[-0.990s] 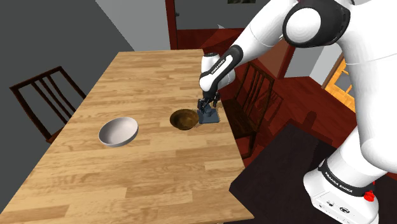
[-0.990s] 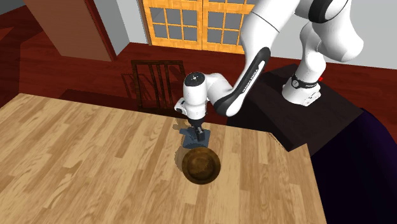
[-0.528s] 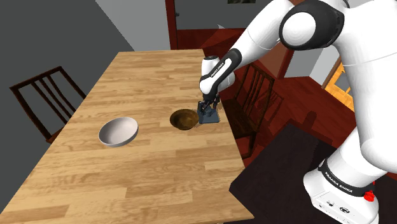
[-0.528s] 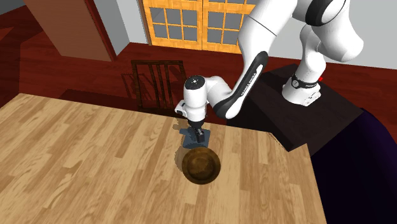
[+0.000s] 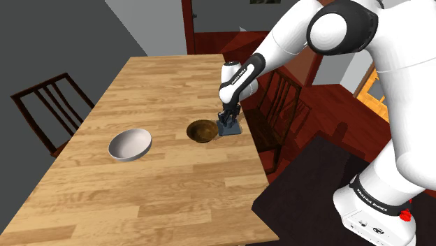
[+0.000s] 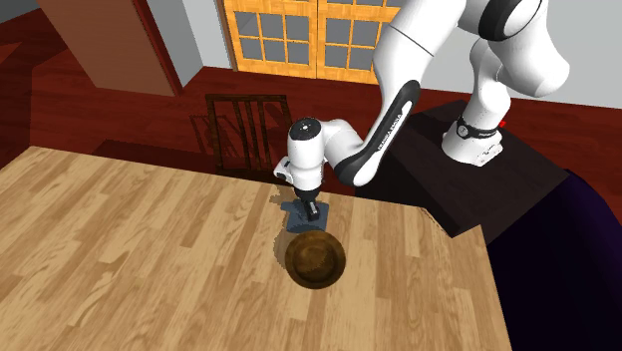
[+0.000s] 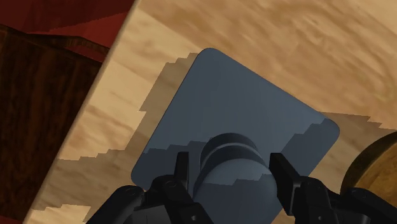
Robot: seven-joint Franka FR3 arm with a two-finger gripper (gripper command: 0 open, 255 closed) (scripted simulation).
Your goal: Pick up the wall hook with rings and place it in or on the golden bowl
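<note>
At the table's (image 5: 161, 189) edge on the shoulder view's right, the gripper (image 5: 227, 120) is down on the wall hook (image 5: 229, 127).

The wall hook, a dark blue-grey plate with rounded corners and a stubby round peg, lies flat on the wood just beside the golden bowl (image 5: 202, 131), between the bowl and the table's edge. In the wrist view, the black fingers (image 7: 181, 167) stand narrowly apart and press against both sides of the peg, clasping it. The plate's corner there sits near the table's rim, with red floor beyond it. A chair (image 5: 279, 98) stands close outside that edge. Toward the shoulder view's left the tabletop is broad, with a white bowl (image 5: 130, 144) well apart from the golden one.
</note>
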